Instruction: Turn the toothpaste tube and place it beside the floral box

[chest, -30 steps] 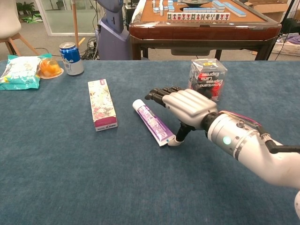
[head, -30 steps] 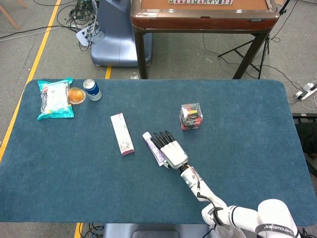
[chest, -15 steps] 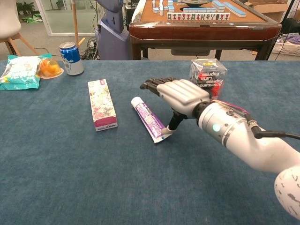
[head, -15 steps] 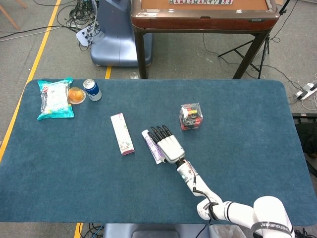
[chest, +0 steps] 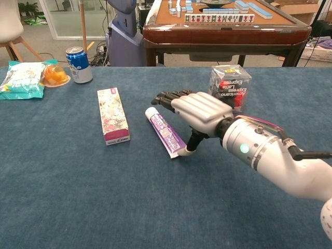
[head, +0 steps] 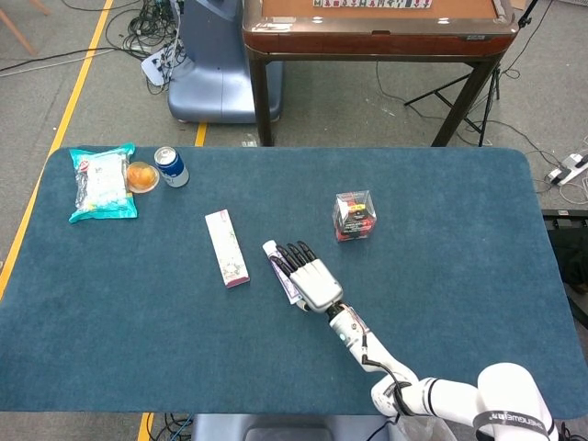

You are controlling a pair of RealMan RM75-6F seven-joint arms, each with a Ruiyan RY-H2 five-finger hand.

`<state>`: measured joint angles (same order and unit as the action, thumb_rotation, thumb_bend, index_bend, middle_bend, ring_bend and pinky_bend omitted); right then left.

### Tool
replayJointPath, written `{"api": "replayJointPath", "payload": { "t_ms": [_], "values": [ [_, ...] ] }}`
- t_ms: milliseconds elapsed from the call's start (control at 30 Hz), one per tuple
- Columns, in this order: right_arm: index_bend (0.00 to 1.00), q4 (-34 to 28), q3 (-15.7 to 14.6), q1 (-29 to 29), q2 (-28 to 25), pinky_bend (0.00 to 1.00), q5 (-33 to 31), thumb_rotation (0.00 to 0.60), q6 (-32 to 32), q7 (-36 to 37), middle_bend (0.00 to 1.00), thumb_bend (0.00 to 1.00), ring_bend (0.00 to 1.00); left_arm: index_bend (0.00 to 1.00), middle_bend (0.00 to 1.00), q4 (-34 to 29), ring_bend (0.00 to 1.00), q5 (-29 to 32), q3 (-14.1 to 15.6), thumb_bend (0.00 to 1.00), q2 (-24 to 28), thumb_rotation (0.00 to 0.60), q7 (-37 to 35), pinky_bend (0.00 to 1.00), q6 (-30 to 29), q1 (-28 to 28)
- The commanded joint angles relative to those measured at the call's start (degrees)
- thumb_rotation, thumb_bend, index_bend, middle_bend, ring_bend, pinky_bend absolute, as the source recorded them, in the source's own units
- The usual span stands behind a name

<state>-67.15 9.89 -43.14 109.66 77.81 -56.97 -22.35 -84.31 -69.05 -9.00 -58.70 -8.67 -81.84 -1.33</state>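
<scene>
The right hand [chest: 199,108] reaches in from the lower right on an outstretched forearm, palm down, dark fingertips [chest: 165,96] extended over the toothpaste tube [chest: 165,130]. Its thumb angles down to the tube's flat end, seemingly touching it. In the head view the right hand [head: 310,277] covers the tube's right side.

A purple and white toothpaste tube [chest: 166,132] lies flat under the right hand [chest: 199,110], thumb touching its crimped end. A long floral box [chest: 112,114] lies further left.
</scene>
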Motion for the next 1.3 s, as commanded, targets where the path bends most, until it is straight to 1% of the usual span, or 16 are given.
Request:
{"api": "replayJointPath", "payload": {
  "t_ms": [33,233,700,1033,1300],
  "values": [
    [0.09,-0.20,-0.35,0.19,-0.09,0.06,-0.15,0.600,0.00,-0.48,0.00,0.00,0.00,0.66,0.61,-0.04,0.44,0.00,0.03,0.24,0.02,0.600,0.04,0.51,0.02,-0.02],
    [0.09,0.80,-0.41,0.06,0.69,0.06,-0.72,0.600,0.35,-0.81,0.00,0.00,0.00,0.66,0.61,0.00,0.44,-0.02,-0.03,0.24,0.09,0.600,-0.41,0.51,0.02,-0.10],
    [0.09,5.93,0.42,-1.11,3.95,0.06,-1.24,0.600,1.10,1.22,0.00,0.00,0.00,0.66,0.61,0.25,0.44,0.08,0.04,0.24,0.15,0.600,-1.14,0.51,0.61,-0.10],
    [0.09,9.02,2.17,-2.43,5.69,0.06,-1.39,0.600,1.05,3.74,0.00,0.00,0.00,0.66,0.61,0.70,0.44,0.30,0.12,0.24,-0.06,0.600,-1.34,0.51,1.32,0.06],
    [0.09,12.21,4.38,-4.48,7.55,0.06,-2.26,0.600,1.75,4.91,0.00,0.00,0.00,0.66,0.61,0.97,0.44,0.53,0.10,0.24,0.02,0.600,-1.93,0.51,1.76,0.04]
  ]
}}
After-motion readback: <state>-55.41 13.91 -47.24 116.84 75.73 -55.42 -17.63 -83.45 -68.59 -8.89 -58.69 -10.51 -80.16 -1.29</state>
